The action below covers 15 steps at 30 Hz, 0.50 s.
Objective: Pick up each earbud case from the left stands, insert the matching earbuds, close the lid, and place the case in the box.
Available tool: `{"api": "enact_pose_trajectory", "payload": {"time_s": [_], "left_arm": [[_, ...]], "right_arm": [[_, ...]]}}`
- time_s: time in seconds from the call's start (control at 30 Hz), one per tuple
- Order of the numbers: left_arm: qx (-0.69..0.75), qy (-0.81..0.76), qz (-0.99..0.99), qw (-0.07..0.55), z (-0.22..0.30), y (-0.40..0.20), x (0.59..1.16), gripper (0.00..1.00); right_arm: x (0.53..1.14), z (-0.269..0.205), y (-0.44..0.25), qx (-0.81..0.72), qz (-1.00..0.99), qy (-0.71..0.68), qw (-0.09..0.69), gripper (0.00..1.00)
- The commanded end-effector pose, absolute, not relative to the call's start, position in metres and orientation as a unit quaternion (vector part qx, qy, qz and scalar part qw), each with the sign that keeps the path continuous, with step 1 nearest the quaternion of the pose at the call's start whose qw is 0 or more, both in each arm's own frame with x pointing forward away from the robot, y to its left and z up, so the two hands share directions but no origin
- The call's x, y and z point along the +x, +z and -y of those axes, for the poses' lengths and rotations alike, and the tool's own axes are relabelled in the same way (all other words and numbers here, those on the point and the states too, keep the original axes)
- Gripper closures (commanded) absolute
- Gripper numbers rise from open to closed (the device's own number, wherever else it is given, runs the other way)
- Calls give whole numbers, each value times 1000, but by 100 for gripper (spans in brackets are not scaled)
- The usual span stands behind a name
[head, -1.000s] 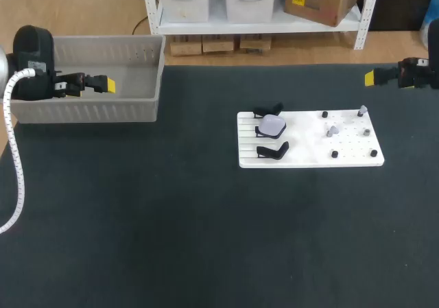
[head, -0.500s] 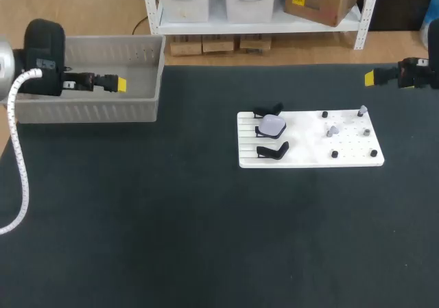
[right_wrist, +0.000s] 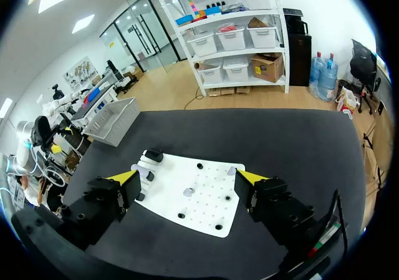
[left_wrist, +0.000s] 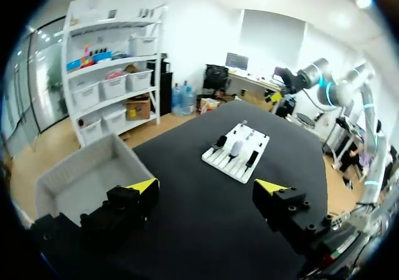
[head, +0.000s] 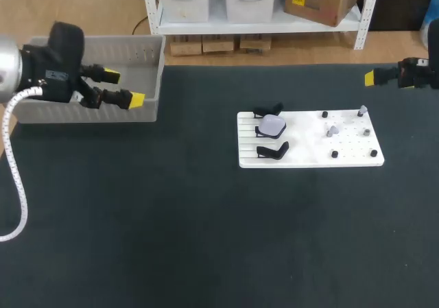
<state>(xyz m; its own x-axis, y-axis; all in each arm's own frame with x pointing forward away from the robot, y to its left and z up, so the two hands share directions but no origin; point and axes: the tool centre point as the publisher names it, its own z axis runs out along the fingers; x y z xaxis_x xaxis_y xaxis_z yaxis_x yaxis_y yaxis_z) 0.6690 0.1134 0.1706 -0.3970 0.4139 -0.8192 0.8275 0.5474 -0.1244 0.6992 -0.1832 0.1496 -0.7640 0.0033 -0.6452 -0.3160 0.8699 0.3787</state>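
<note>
A white board (head: pixel 309 154) lies right of the table's middle. On its left side stand black stands (head: pixel 272 151), and one of them holds a pale earbud case (head: pixel 273 125) with its lid shut. Small grey earbuds (head: pixel 332 130) sit on pegs on the board's right half. My left gripper (head: pixel 125 88) hangs open and empty at the front right corner of the grey box (head: pixel 89 112), far left of the board. In its wrist view the left gripper (left_wrist: pixel 206 189) faces the board (left_wrist: pixel 240 168) and case (left_wrist: pixel 236 148) far ahead. My right gripper (head: pixel 370 78), (right_wrist: pixel 187 177) is open beyond the board's back right corner.
The grey box (left_wrist: pixel 75 174) stands at the table's back left, seen also in the right wrist view as the box (right_wrist: pixel 115 121). Dark tabletop spreads between the box and the board and along the front.
My left arm has swung right and forward from over the box to its front right corner, and the gripper has turned so both yellow tips show. The right arm has kept still.
</note>
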Motion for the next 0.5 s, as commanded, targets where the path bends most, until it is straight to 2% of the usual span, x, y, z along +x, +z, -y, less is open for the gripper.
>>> {"api": "enact_pose_trajectory", "payload": {"time_s": [0.03, 0.27, 0.5], "left_arm": [[540, -363, -669, 360, -102, 163, 676, 0], [586, -362, -640, 340, -76, 156, 679, 0], [586, -362, -640, 340, -76, 156, 679, 0]], "right_arm": [[699, 184, 149, -87, -908, 241, 333, 0], [699, 184, 149, -87, -908, 241, 333, 0], [699, 184, 149, -87, -908, 241, 333, 0]]}}
